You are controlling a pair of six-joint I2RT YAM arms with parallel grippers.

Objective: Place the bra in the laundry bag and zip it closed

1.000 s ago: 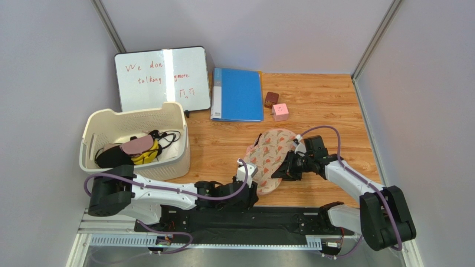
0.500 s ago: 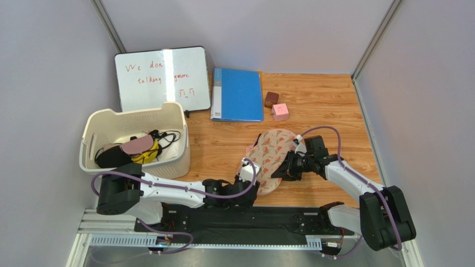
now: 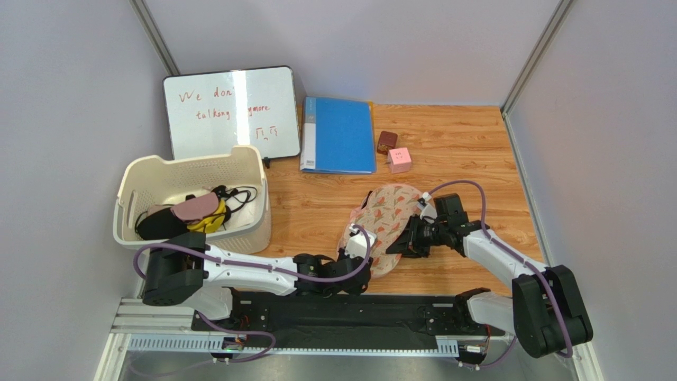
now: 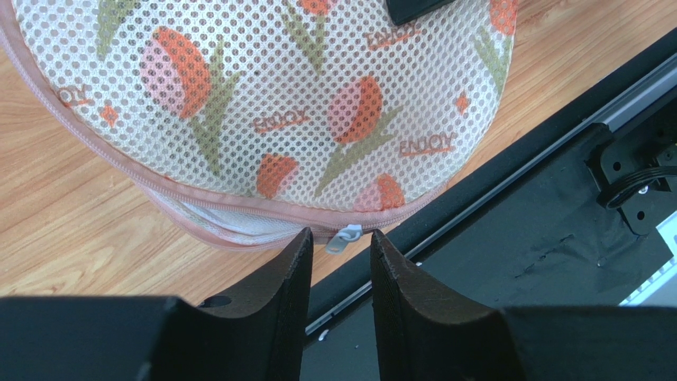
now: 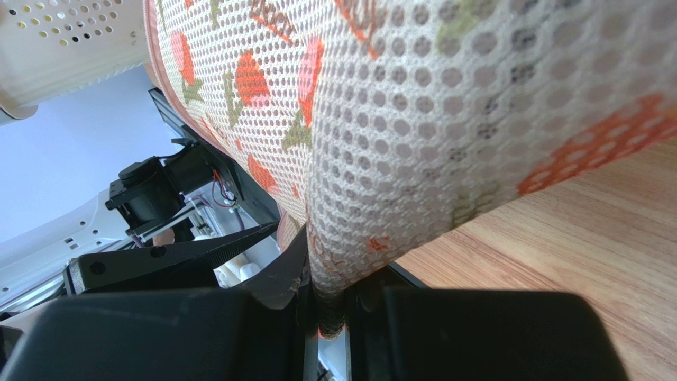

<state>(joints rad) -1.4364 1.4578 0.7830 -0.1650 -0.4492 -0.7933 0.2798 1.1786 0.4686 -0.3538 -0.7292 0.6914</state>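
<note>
1. Presently, we find the laundry bag lying on the wooden table between the two arms, its printed mesh lid folded down over the lower half.
2. We see only a bit of the black bra, at the bag's open back-left edge. It is not among the garments in the cream basket, so we judge the rest to be inside the bag, though the mesh does not let us confirm this.
3. Right gripper: pressed together on the bag's right-hand edge, with a fold of mesh pinched between its fingers. We judge this hold is there to anchor the bag, so that it neither slides nor lifts while the zip is drawn.
4. Left gripper: partly spread and holding nothing. Its fingers stand either side of the small white zip pull, which hangs from the pink zip edging at the bag's near end. We see a gap on both sides of the pull and no contact.
5. We judge the placement deliberate: the left gripper is aligned to nip the pull, and the zip is not yet run.
</note>
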